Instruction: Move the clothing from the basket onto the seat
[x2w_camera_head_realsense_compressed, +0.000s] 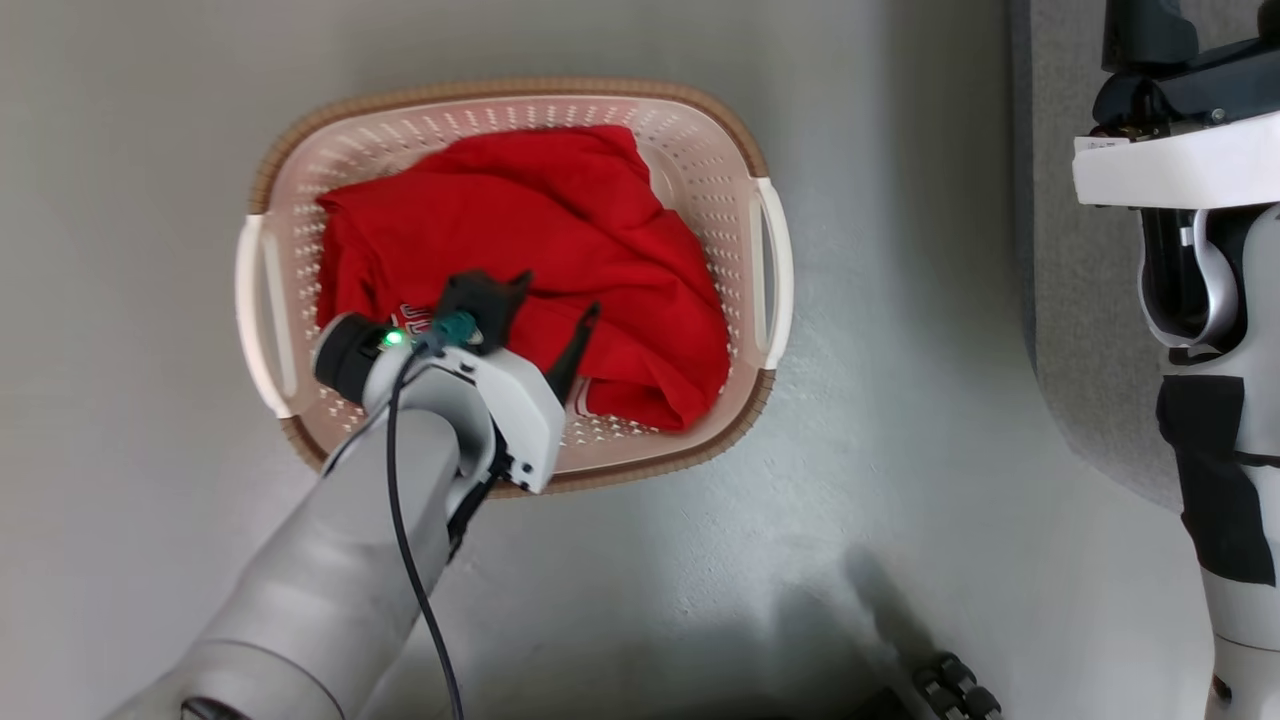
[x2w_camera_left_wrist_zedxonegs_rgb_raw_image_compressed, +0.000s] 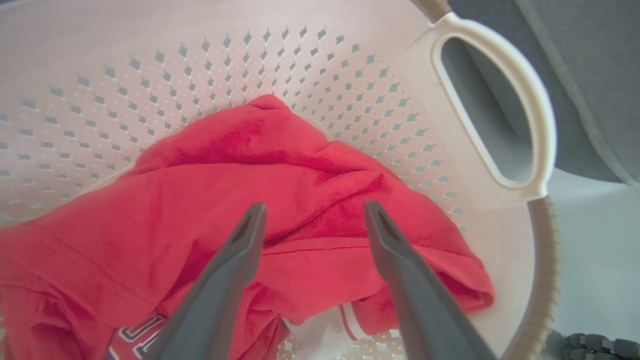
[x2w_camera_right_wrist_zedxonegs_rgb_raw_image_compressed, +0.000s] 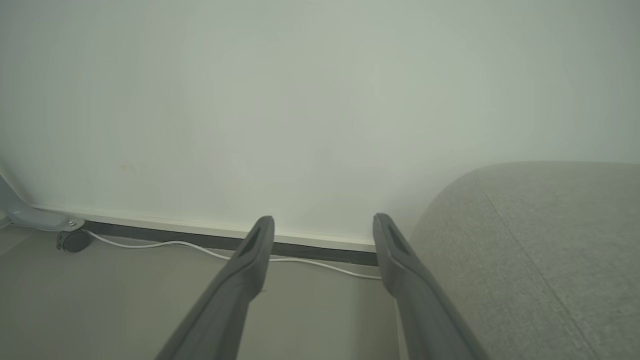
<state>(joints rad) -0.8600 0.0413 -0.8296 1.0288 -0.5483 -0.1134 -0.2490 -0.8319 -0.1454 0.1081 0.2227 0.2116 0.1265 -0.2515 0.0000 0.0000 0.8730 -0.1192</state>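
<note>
- The seat (x2w_camera_right_wrist_zedxonegs_rgb_raw_image_compressed: 550, 260) is a grey woven sofa. Its rounded corner lies just beside the right hand (x2w_camera_right_wrist_zedxonegs_rgb_raw_image_compressed: 324, 220) in the right wrist view. In the head view its edge sits at the far right, well apart from the basket (x2w_camera_head_realsense_compressed: 500, 92).
- The basket stands on the pale floor (x2w_camera_head_realsense_compressed: 900, 450), its cream perforated walls and brown rim seen from above.
- The clothing (x2w_camera_head_realsense_compressed: 560, 220) lies heaped in the basket and covers most of its bottom. I cannot tell from the heap whether it is one garment or two.
- It looks light, soft and limp, neither fragile nor slippery. Lifted, it would likely sag, trail and perhaps catch on the rim.
- The raised fold across the middle seems the best hold, pinched deep enough to gather several layers.
- The left hand (x2w_camera_left_wrist_zedxonegs_rgb_raw_image_compressed: 315, 207) is spread wide, one finger on each side of that fold, clamping nothing. Whether the tips touch the cloth is unclear.
- The right hand is also spread and empty, pointing at a wall (x2w_camera_right_wrist_zedxonegs_rgb_raw_image_compressed: 300, 100) above the floor.
- The head view gives the layout: the heap, both handles, and the left hand over the heap's near left part.
- The left wrist view adds the crease itself, white-edged lettering (x2w_camera_left_wrist_zedxonegs_rgb_raw_image_compressed: 137, 335) and a white trim stripe.
- The right wrist view adds the seat's weave and a thin white cable (x2w_camera_right_wrist_zedxonegs_rgb_raw_image_compressed: 175, 245).
</note>
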